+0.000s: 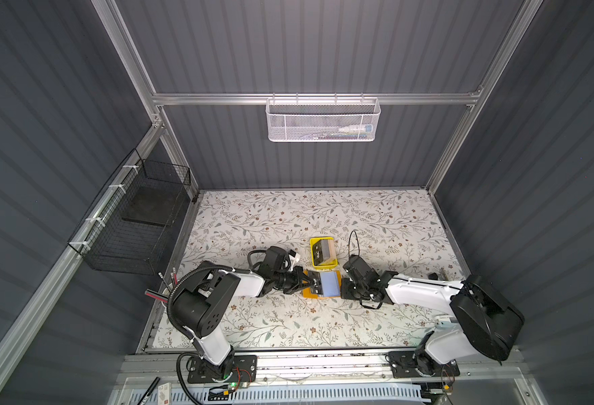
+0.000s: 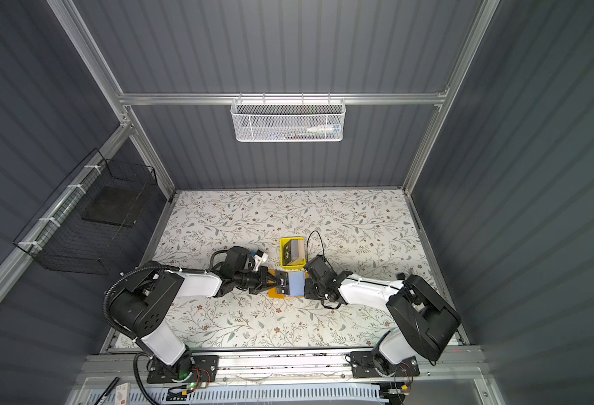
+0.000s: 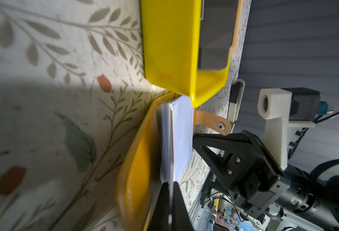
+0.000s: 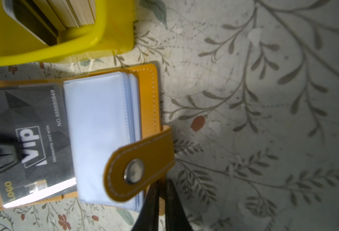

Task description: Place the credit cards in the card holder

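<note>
Left gripper (image 3: 170, 187) is clamped on the long edge of the black VIP card (image 4: 34, 124), which lies across the open card holder (image 4: 149, 96) on the table. Right gripper (image 4: 162, 187) seems pinched on the cover edge. Probably the card is light, stiff and slippery; holding its long edge suits.

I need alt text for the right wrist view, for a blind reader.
An open mustard card holder lies on a floral table, a black VIP card pinched by the left gripper beside its blue sleeves. A yellow tray of stacked cards sits beside it.
</note>
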You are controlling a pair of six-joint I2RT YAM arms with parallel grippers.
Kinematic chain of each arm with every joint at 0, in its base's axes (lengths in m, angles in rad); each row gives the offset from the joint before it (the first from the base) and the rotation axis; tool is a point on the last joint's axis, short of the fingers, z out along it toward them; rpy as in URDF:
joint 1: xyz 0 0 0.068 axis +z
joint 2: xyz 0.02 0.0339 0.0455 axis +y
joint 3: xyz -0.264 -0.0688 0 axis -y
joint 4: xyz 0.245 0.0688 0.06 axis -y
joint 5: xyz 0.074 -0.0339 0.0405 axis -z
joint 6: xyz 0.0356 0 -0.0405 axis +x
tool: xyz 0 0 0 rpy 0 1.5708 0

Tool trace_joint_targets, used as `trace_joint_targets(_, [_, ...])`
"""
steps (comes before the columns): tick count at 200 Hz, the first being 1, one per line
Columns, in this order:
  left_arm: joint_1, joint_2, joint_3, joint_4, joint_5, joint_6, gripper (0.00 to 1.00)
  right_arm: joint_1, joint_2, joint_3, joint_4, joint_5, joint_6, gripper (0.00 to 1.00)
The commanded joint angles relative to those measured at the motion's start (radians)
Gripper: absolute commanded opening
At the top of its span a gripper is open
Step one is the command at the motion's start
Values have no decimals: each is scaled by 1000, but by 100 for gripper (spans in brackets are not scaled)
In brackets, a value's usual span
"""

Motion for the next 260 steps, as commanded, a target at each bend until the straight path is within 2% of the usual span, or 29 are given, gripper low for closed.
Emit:
trace_joint_targets(1, [11, 14, 15, -24, 36, -1, 0, 0, 20, -16, -44, 33, -10, 10])
trace_joint_targets(116, [14, 40, 24, -1, 52, -14, 0, 0, 27, -14, -49, 34, -11, 9])
trace_joint_targets(210, [32, 63, 16, 75, 97, -71, 0, 2, 44, -13, -71, 58, -16, 9])
trace_joint_targets(260, [36, 70, 21, 53, 96, -51, 0, 1, 49, -4, -79, 62, -18, 9])
